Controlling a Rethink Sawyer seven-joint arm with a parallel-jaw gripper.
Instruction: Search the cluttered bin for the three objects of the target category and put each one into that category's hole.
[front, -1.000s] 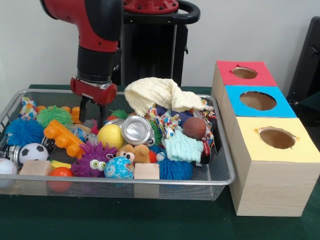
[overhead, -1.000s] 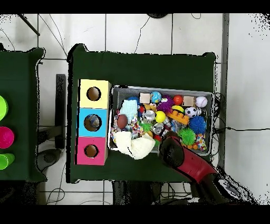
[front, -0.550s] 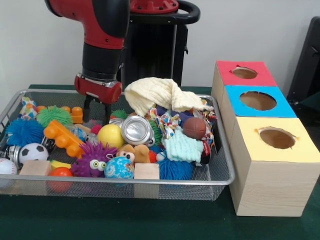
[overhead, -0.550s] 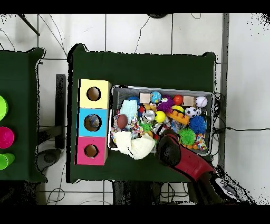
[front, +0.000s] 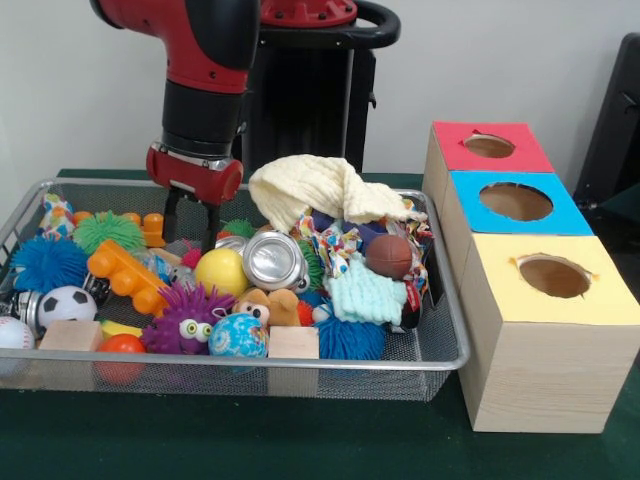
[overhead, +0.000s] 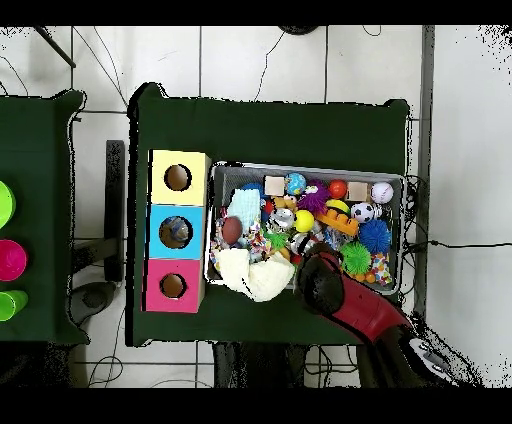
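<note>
In the front view, a silver wire-mesh bin (front: 440, 352) on the green-clothed table (front: 300, 440) was heaped with toys. At its 9 o'clock edge lay a blue spiky rubber ball (front: 45, 262), with a black-and-white miniature soccer ball (front: 65, 303) below it and a green spiky ball (front: 107, 231) toward 10 o'clock. An orange plastic toy block (front: 125, 277) lay just right of the blue ball. The red-and-black arm's gripper (front: 192, 222) hung at about 11 o'clock in the bin, its two dark fingers (front: 170, 216) spread apart with nothing between them, their tips just above the clutter. Below the gripper sat a purple fuzzy creature with googly eyes (front: 187, 320); a yellow smooth ball (front: 221, 271) and a crushed silver can (front: 274, 260) lay near the centre. A pale yellow cloth (front: 318, 190) was draped at 12 o'clock, a brown miniature football (front: 389, 255) at 2 o'clock. Right of the bin stood three wooden boxes, each with a hole: the red-topped box (front: 490, 147), the blue-topped box (front: 515, 201) and the yellow-topped box (front: 553, 277).
</note>
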